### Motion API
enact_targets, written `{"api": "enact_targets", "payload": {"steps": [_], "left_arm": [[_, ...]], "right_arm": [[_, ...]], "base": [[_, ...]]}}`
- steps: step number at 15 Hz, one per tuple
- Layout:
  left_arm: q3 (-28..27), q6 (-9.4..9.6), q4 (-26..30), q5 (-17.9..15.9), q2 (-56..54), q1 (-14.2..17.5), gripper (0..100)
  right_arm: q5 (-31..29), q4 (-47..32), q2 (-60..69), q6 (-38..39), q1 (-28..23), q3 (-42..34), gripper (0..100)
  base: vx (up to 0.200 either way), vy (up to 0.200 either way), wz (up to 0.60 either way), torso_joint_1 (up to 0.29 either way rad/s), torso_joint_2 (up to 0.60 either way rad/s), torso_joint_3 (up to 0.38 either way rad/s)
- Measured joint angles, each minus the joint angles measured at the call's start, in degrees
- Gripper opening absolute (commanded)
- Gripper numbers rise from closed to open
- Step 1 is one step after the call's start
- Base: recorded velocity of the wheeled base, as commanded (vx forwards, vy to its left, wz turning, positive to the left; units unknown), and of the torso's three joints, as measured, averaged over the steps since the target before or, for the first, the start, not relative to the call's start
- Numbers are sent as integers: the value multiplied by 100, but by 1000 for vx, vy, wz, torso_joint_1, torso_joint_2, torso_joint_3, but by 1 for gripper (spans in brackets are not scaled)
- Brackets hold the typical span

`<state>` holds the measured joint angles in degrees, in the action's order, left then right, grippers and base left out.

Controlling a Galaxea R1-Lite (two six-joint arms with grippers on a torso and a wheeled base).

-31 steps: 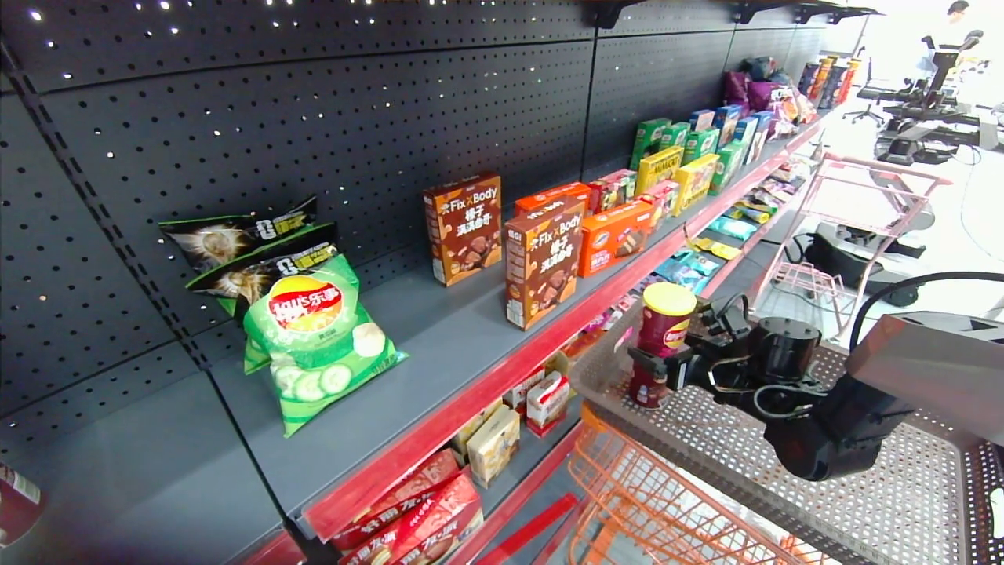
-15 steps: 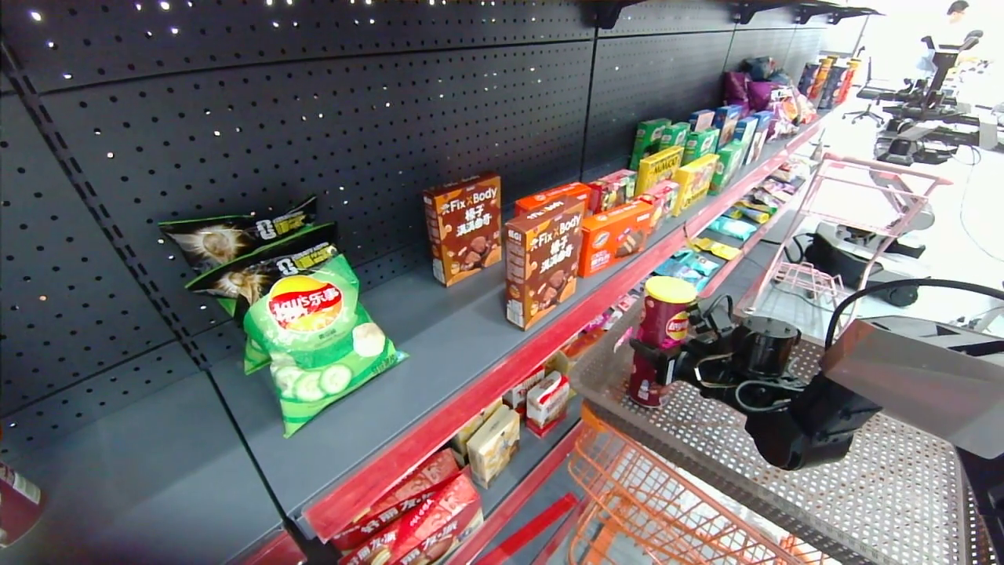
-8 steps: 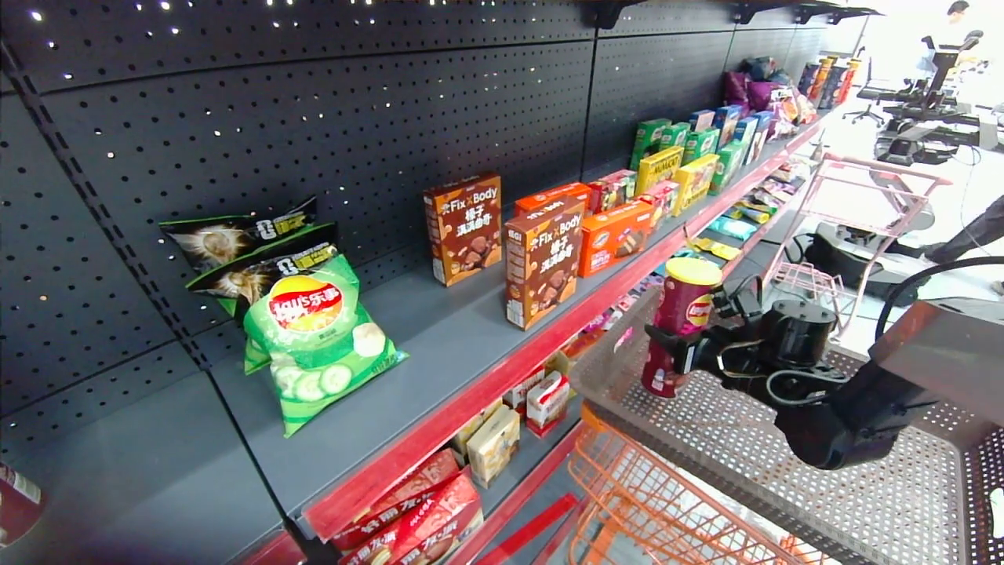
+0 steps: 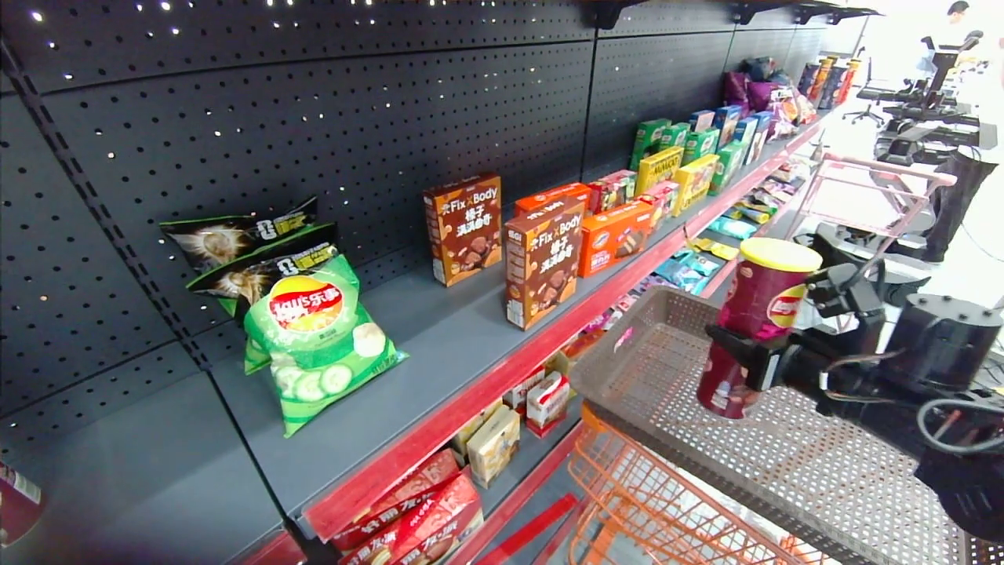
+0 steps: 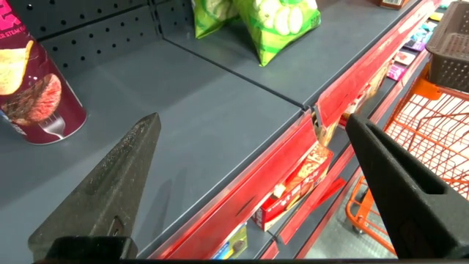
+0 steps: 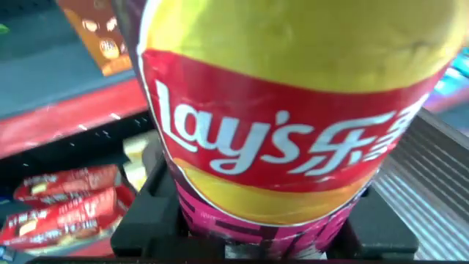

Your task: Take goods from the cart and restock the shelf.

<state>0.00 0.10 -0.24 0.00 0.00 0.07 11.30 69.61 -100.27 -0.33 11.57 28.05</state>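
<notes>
Now the right gripper [image 4: 784, 326] is clamped round the chips can [image 4: 765, 282] (left gripper [image 5: 253, 125] wide open, empty), so lift it upright, clear over the red shelf lip [image 4: 486, 390]

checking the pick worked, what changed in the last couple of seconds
The right gripper closed on the can, lifted it higher over the cart tray and carried it to the robot's right, nearer the head camera. The bags and boxes on the shelf stayed put.
</notes>
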Motion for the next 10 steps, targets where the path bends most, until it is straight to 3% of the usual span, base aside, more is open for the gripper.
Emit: {"api": "enact_targets", "payload": {"steps": [4, 10], "left_arm": [[0, -2, 0, 0, 0, 0, 100], [0, 0, 0, 0, 0, 2, 100]], "right_arm": [[-312, -688, 1469, -60, -71, -984, 0], [-681, -3307, 4000, -300, -146, -1108, 0]], "base": [[0, 0, 0, 0, 0, 0], [0, 0, 0, 0, 0, 0]]}}
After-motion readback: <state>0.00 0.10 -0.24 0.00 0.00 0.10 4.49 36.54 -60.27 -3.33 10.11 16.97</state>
